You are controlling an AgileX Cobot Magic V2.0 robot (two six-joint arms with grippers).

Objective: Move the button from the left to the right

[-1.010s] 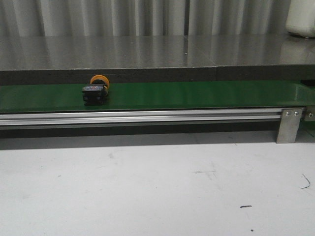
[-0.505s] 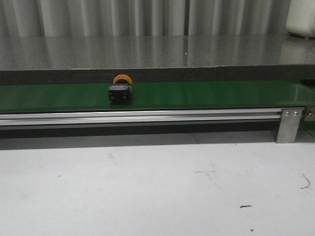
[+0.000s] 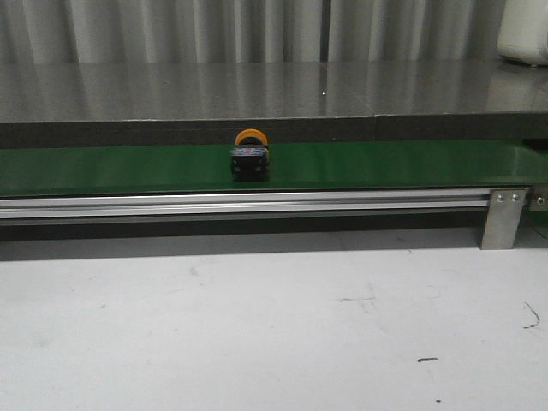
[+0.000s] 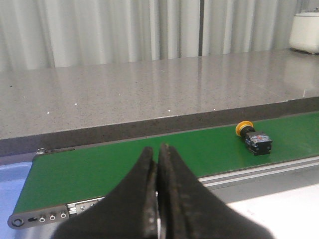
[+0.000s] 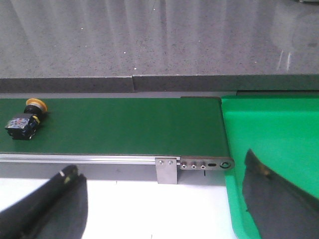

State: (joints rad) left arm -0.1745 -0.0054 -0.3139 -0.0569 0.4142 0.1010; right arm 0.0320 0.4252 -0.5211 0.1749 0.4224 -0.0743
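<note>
From the front, the button (image 3: 250, 159) sits on the green belt (image 3: 385, 164), a little left of the middle of the view, its black body toward the camera and its orange cap pointing back toward the grey stone counter (image 3: 274, 90) behind the belt. That view shows neither arm; it does show the aluminium rail (image 3: 257, 204) along the belt's near edge, a metal bracket (image 3: 503, 217) at the right, and the scuffed white table (image 3: 274, 325) in front. The left wrist camera adds the belt's left end, with its roller plate and small bolts (image 4: 42, 217), and shows the button lying on its side well along the belt, far from the left gripper (image 4: 158, 199). That gripper hovers over the table's near side, pointing across the belt toward the counter, its two black fingers pressed together with nothing between them. The right wrist camera gives the belt's other end, where a bright green bin (image 5: 271, 149) sits just beside the end plate (image 5: 207, 164); the button appears at the far side of that view. The right gripper (image 5: 164, 209) looks down at an angle with its fingers spread wide apart and holding nothing, one over the white table, the other over the bin.
</note>
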